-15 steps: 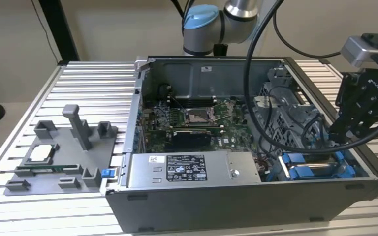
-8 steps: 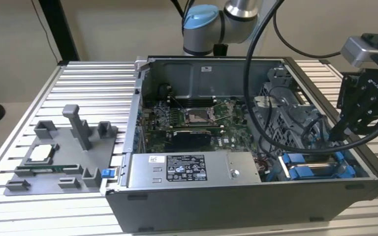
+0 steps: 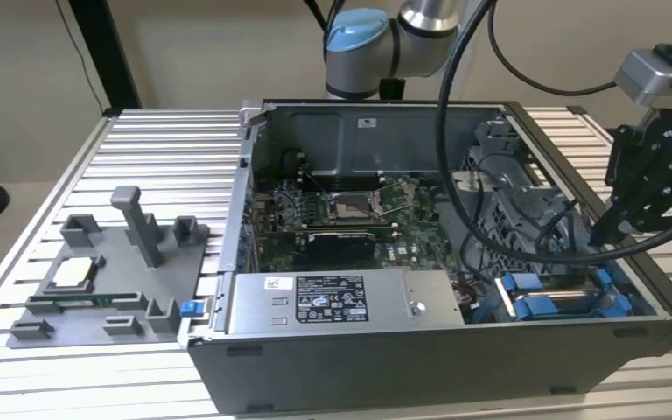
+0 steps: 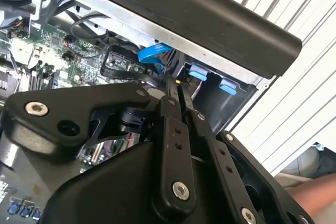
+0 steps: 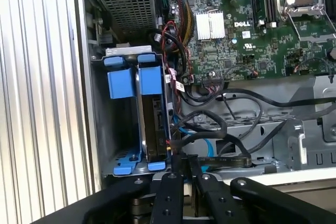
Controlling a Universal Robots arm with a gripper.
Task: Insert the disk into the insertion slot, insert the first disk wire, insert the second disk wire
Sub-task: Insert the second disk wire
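Below the hand, in the exterior view, the disk already lies low in the near corner of the open computer case, which rests on the slatted table. Blue carrier plastic shows at both of its ends. The first step therefore looks done, and I judge a wire step to be in hand. The hand reaches down into the case with its fingers pressed together.

Just ahead of the fingertips, in the first wrist view, the disk stands on edge inside the grey insertion slot. Its long axis runs straight away from the hand. The blue end tabs are at both ends, the far ones toward the perforated power supply, and the connector end faces the hand. The fingers look pinched on the end of a black disk wire, right at the disk's near end. Seating it, by my reading, calls for squaring the plug with the port there and a short, straight push along the disk's axis. The loose cables close by could snag.

Just past the closed tips, in the second wrist view, two blue plastic tabs sit against the case wall. A blue cable and the motherboard lie beyond.
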